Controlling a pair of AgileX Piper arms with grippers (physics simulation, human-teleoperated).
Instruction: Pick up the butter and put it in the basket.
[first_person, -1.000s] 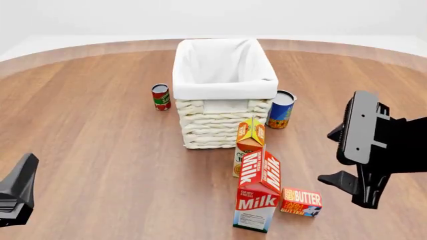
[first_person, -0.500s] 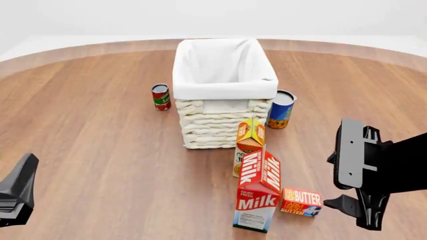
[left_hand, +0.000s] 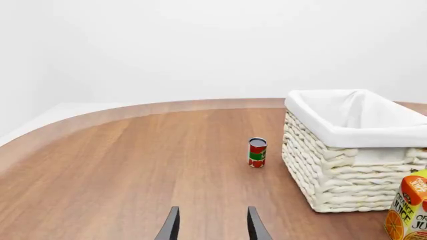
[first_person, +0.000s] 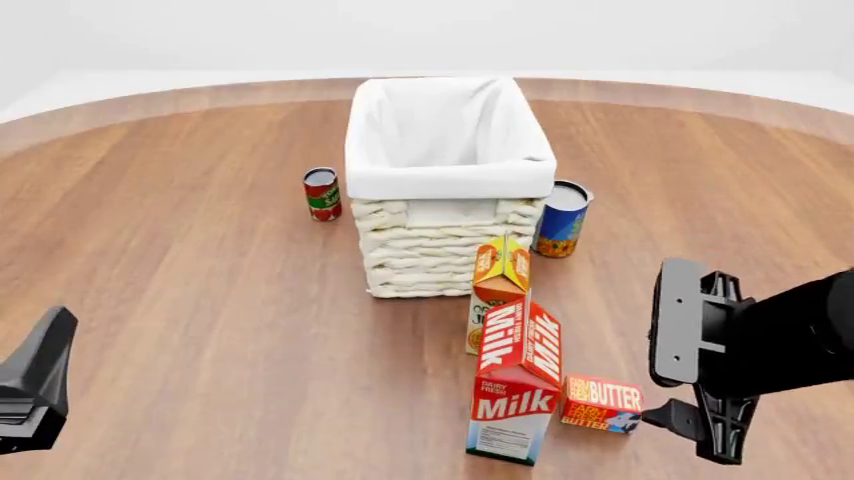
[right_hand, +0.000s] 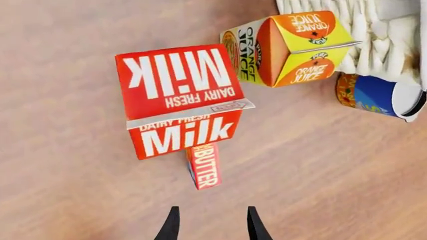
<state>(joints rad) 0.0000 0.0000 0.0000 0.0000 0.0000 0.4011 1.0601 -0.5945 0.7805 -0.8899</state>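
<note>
The butter, a small flat red-orange box, lies on the table just right of the milk carton. In the right wrist view the butter sits straight ahead of the fingers, partly tucked behind the milk carton. My right gripper is open and hangs just right of the butter, apart from it; the wrist view also shows this gripper holding nothing. The cream wicker basket stands further back at the centre. My left gripper stays at the near left; the left wrist view shows this gripper open and holding nothing.
An orange juice carton stands between the milk carton and the basket. A blue can stands at the basket's right corner. A red can stands to its left. The left wrist view shows the basket and the red can.
My right gripper has come down and to the left, closer to the butter. The left gripper and all objects have stayed put.
</note>
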